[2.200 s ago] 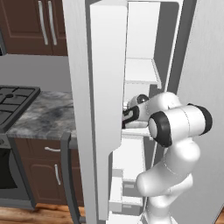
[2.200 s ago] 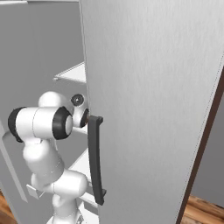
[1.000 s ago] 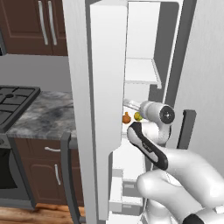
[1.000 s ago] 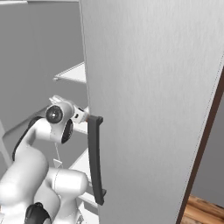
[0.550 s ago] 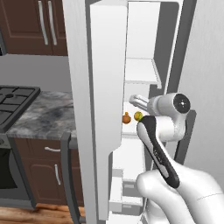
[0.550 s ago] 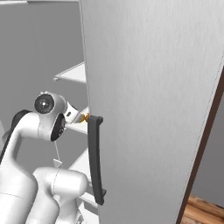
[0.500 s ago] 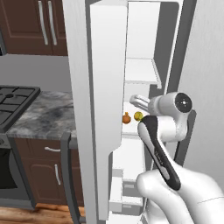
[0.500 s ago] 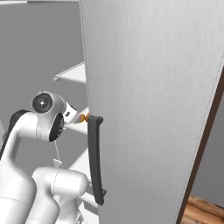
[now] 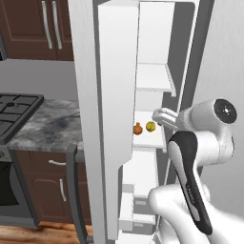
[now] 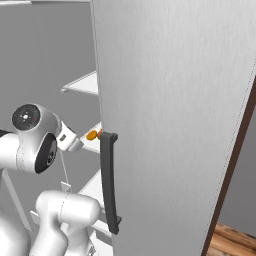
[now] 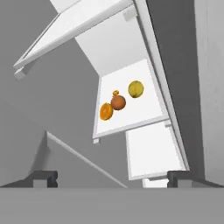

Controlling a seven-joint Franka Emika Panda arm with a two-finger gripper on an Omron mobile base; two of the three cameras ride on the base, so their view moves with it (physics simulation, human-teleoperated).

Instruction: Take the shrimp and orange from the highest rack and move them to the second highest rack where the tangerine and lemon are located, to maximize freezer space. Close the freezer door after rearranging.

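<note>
Freezer open; my gripper empty, fingertips spread apart.
The open door flanks the shelves. On the second rack: yellow lemon, brownish tangerine, bright orange, close together.

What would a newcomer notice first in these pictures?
Probably the big white robot arm reaching into the open freezer, beside its grey door with a dark handle. Next, the bright fruits on one white rack: a yellow lemon and two orange fruits close together.

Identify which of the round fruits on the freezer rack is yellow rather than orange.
The lemon, apart at the end of the row; the two beside it are orange and touch.
</note>
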